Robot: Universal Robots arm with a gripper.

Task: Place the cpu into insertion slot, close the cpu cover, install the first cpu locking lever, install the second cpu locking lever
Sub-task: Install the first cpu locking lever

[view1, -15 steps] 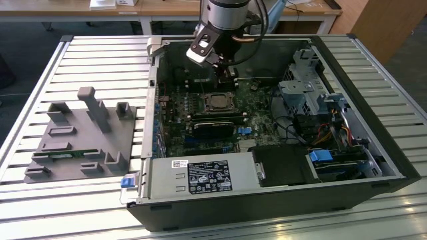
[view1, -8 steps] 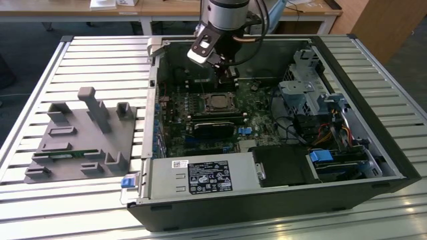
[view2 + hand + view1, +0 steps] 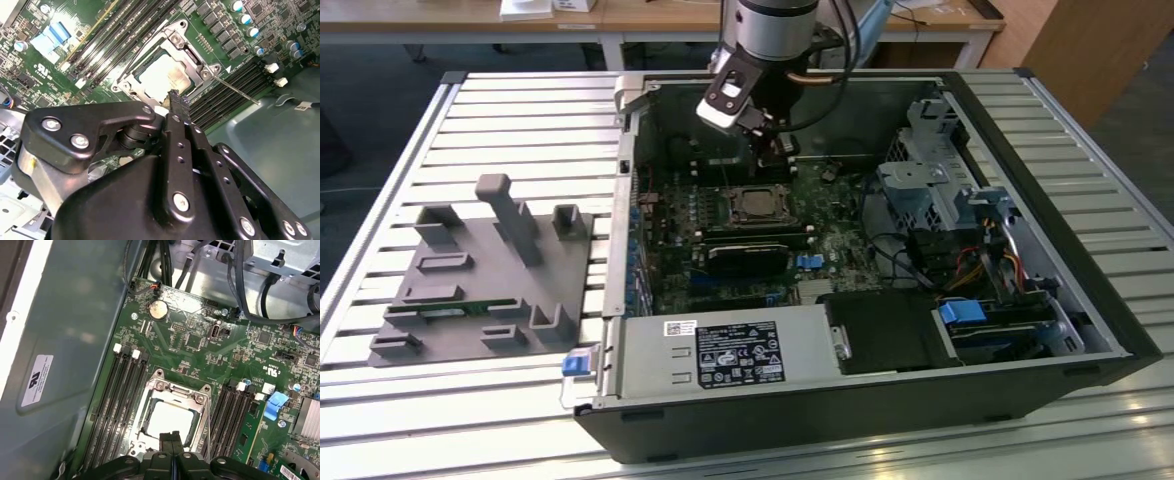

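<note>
The cpu (image 3: 170, 421) lies flat in the insertion slot (image 3: 125, 82) on the green board, its silvery top showing in both wrist views. The cpu cover (image 3: 175, 390) lies down around it as a metal frame. A thin metal lever (image 3: 239, 91) sticks out sideways from one corner of the socket over the memory strips. My gripper (image 3: 170, 436) hangs just above the socket's edge, fingers shut together with nothing between them. In the exterior view the gripper (image 3: 781, 152) stands inside the open case, a little behind the socket (image 3: 755, 205).
Black memory strips (image 3: 112, 405) flank the socket on both sides. The grey case wall (image 3: 65, 340) rises close by. Cables (image 3: 907, 260) and a drive cage (image 3: 947, 190) fill the exterior view's right. A grey fixture (image 3: 487, 270) sits on the slatted table at that view's left.
</note>
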